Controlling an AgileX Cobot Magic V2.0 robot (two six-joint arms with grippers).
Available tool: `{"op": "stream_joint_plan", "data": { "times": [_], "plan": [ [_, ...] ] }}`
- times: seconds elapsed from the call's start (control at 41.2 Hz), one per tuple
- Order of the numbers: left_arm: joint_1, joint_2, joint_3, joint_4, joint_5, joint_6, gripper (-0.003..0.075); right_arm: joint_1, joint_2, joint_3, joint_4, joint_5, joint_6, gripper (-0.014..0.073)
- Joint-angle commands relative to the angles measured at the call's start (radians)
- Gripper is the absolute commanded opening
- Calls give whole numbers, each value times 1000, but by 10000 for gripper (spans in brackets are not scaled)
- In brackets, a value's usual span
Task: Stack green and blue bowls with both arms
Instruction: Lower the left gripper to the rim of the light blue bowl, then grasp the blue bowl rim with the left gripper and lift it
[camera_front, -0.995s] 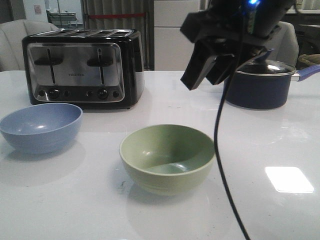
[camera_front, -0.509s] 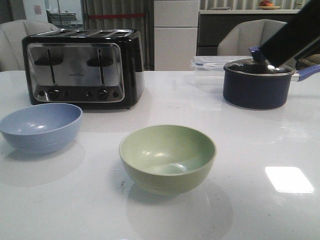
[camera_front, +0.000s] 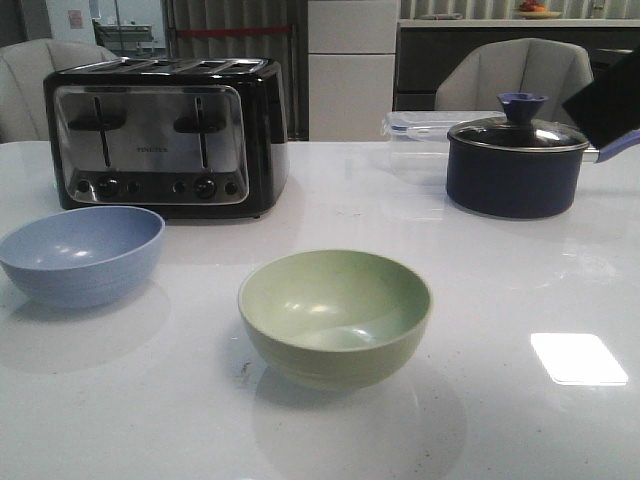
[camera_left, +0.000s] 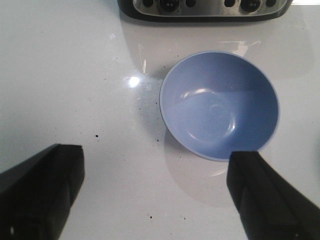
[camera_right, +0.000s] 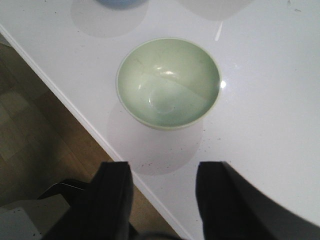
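The pale sage-green round matte bowl (camera_front: 335, 315) sits upright and empty on the glossy white table (camera_front: 520, 290), near its front edge, and the pale periwinkle-blue round bowl (camera_front: 82, 253) of the same size stands well apart from it to the robot's left, just in front of the black and chrome four-slot toaster (camera_front: 165, 135). What has just changed is the right arm: a second ago its black gripper hung in the front view between the green bowl and the dark navy pot with a glass lid (camera_front: 516, 165), half a second ago only its tip showed at the upper right, and now just a dark corner (camera_front: 612, 105) remains at the right edge. The bowls themselves have not moved at all. From the right wrist view, the right gripper (camera_right: 162, 192) looks down on the green bowl (camera_right: 168, 82) from off to the side, its jaws set apart and holding nothing. The left gripper (camera_left: 155, 192) likewise hovers off to the side of the blue bowl (camera_left: 220, 105), its two dark fingers (camera_left: 42, 187) spread wide with nothing between them. I judge that stacking has not yet begun: both arms appear staged high, each off to the side of its own bowl, and neither has descended to a rim. The next move likely calls for one arm to come down on a bowl wall, and the smooth, curved, matte sides may slip if the grip lands shallow on the rim.
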Motion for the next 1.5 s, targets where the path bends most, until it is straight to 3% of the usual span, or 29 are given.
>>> {"op": "stream_joint_plan", "data": {
  "times": [0.0,0.534,0.825,1.164,1.48],
  "plan": [
    [-1,89,-92,-13,-36,2,636,1,-13,-30,9,-56,-15,424],
    [-1,516,-282,-61,-31,2,626,1,-13,-30,9,-56,-15,424],
    [-1,570,-284,-63,-84,2,340,1,-13,-30,9,-56,-15,424],
    [-1,568,-284,-80,-67,2,94,1,-13,-30,9,-56,-15,397],
    [-38,453,-341,-125,57,27,93,1,-13,-30,9,-56,-15,397]
  ]
}}
